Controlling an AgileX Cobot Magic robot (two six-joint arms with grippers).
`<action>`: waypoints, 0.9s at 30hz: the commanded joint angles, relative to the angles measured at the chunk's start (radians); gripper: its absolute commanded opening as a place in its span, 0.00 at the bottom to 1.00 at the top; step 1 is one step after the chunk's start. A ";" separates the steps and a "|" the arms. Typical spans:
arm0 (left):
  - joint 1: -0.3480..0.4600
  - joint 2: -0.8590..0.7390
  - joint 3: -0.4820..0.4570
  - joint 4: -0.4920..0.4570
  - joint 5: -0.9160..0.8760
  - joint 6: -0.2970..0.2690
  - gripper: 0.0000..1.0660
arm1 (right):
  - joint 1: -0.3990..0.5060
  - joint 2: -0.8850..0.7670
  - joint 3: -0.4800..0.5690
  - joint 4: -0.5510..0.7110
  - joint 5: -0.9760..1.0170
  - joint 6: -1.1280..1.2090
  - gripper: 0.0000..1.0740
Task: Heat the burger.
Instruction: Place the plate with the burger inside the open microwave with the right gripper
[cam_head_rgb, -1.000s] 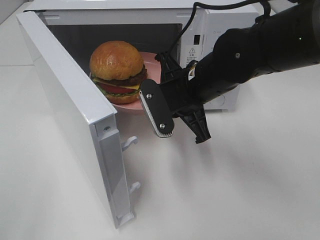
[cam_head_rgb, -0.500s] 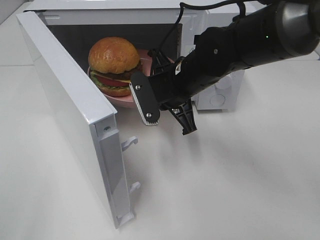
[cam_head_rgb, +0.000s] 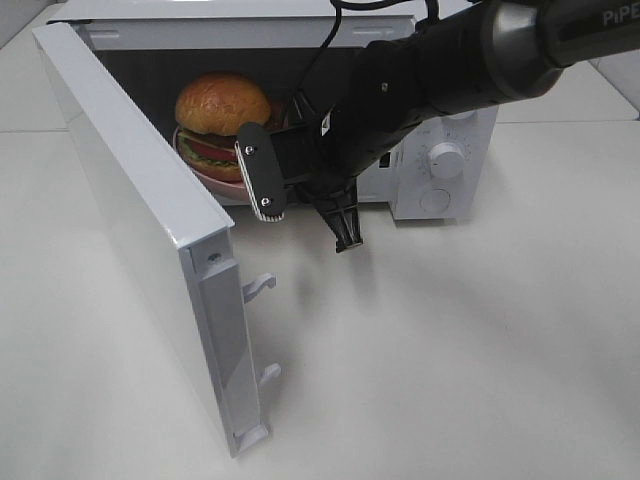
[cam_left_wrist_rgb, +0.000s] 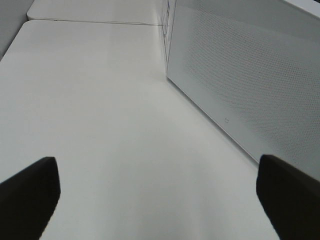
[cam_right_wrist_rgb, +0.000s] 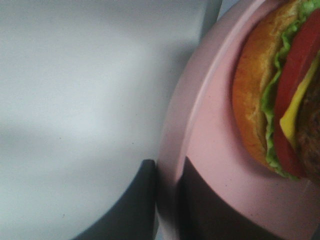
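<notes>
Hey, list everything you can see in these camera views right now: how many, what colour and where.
microwave: one, white, at the back of the table
door: one, white, swung open on the left
burger: one, golden-brown bun, on the plate in the microwave's opening
plate: one, pink, under the burger
table: one, white, under everything
right gripper: one, black, shut on the plate's rim
left gripper: one, black, open, over the table near the microwave
</notes>
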 joint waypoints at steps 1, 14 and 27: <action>-0.008 -0.015 0.001 -0.003 0.000 -0.001 0.94 | -0.003 0.011 -0.066 -0.045 -0.037 0.076 0.01; -0.008 -0.015 0.001 -0.002 0.000 -0.001 0.94 | -0.003 0.114 -0.253 -0.205 0.047 0.275 0.02; -0.008 -0.015 0.001 -0.002 0.000 -0.001 0.94 | -0.003 0.197 -0.344 -0.296 0.093 0.387 0.02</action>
